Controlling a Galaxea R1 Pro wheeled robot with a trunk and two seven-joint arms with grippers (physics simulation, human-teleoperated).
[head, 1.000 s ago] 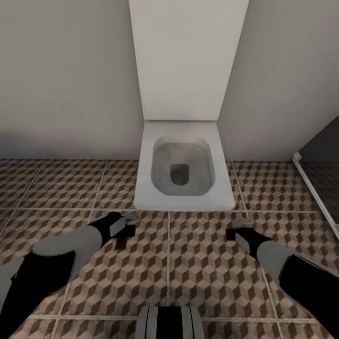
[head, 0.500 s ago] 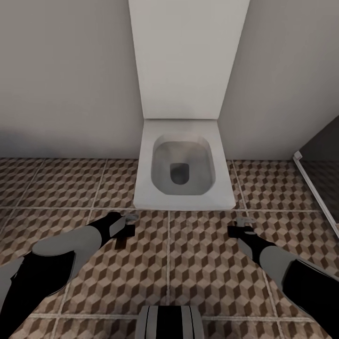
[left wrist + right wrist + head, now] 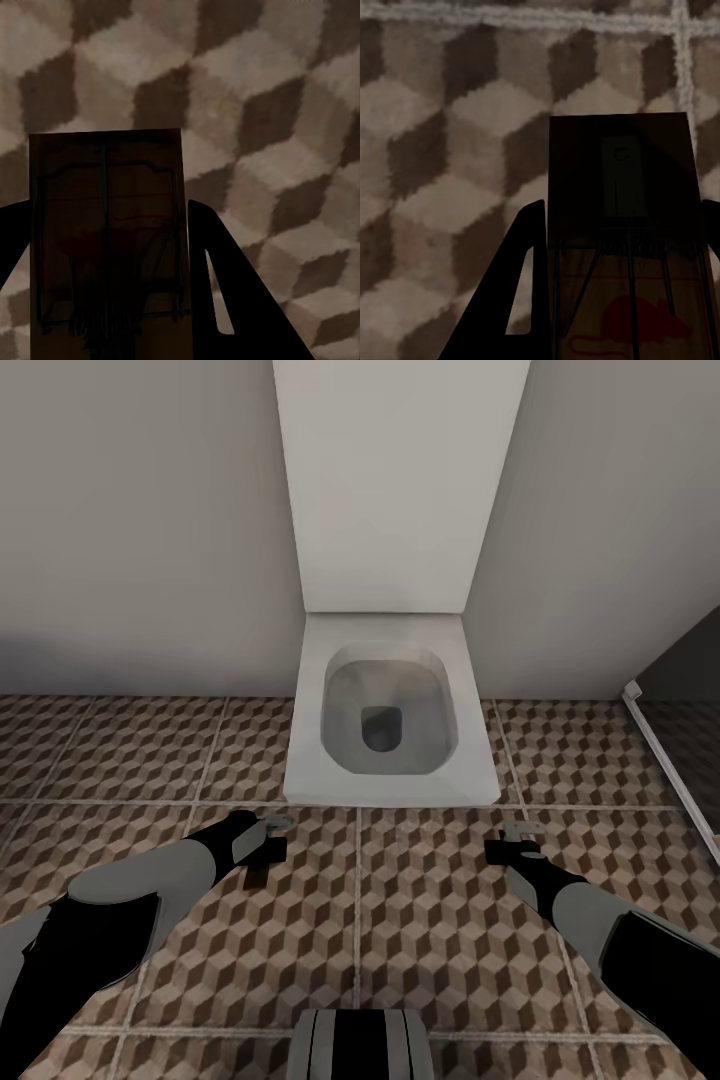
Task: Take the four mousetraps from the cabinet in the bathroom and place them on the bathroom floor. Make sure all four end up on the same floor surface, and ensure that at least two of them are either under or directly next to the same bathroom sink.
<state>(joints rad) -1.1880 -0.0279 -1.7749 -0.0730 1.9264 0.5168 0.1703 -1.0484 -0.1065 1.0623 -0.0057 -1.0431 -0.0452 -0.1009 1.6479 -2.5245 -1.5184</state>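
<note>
The bathroom floor (image 3: 420, 940) of cube-pattern tiles lies below both arms. My left gripper (image 3: 266, 850) hangs low over it, shut on a mousetrap (image 3: 105, 240), a brown wooden rectangle with dark wire, clamped between the dark fingers (image 3: 225, 300). My right gripper (image 3: 503, 850) is just as low and shut on a second mousetrap (image 3: 619, 247) with a red mouse print, held between its fingers (image 3: 521, 300). Both traps hover close above the tiles; I cannot tell whether they touch. The sink and the cabinet are out of view.
A white toilet (image 3: 390, 730) with its tall raised lid (image 3: 390, 490) stands straight ahead against the grey wall. At the right runs a dark panel with a white edge (image 3: 665, 755). My own base (image 3: 360, 1045) shows at the lower edge.
The right arm has sunk and shifted slightly with its mousetrap. The left arm has barely moved.
</note>
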